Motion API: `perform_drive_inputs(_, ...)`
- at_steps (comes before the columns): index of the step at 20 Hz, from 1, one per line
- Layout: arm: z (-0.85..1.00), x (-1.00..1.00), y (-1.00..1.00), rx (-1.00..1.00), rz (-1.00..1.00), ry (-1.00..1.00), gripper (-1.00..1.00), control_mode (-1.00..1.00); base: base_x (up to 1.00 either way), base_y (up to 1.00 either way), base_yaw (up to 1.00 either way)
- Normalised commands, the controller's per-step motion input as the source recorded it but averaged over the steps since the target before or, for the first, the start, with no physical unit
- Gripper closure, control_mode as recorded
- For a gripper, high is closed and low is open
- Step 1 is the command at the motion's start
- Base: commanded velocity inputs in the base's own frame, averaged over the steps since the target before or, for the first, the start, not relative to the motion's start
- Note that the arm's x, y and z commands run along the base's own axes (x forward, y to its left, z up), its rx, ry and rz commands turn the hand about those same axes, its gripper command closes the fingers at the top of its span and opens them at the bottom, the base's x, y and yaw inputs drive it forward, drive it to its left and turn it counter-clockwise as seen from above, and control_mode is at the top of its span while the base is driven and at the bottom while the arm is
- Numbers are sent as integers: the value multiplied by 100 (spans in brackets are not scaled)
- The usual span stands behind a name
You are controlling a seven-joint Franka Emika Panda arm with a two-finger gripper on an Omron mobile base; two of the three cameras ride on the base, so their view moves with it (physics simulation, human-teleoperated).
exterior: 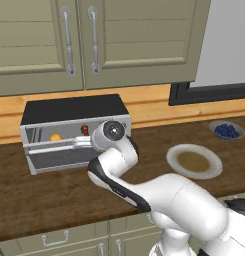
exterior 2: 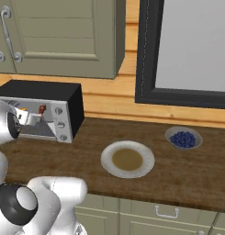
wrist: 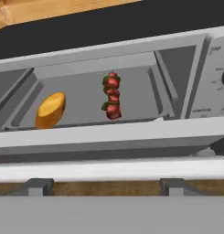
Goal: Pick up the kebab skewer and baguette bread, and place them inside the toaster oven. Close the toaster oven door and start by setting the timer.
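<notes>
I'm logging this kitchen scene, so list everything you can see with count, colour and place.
toaster oven: one, silver with black top, on the counter at left
toaster oven door: one, silver frame, partly open
baguette bread: one, orange-golden, inside the oven, left
kebab skewer: one, red and green, inside the oven, right of the bread
plate: one, cream with brown centre, mid counter
bowl of berries: one, dark blue, right counter
end effector: one, at the oven door

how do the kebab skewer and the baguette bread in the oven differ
The kebab skewer is thin, strung with dark red chunks; the baguette bread is one stubby orange-golden piece. The skewer lies nearer the knob side, the baguette further left. Both rest inside the toaster oven, apart from each other.
</notes>
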Motion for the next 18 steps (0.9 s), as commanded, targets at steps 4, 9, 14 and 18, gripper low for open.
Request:
perform_drive_inputs(4,38,69,-4,0,0,9,-100,-100,0,0,0)
perform_drive_inputs(9,3,34,0,0,0,9,-100,-100,0,0,0)
perform_drive_inputs(14,-17,23,0,0,0,1,-100,-100,0,0,0)
perform_drive_inputs(18,-43,45,0,0,0,0,-100,-100,0,0,0)
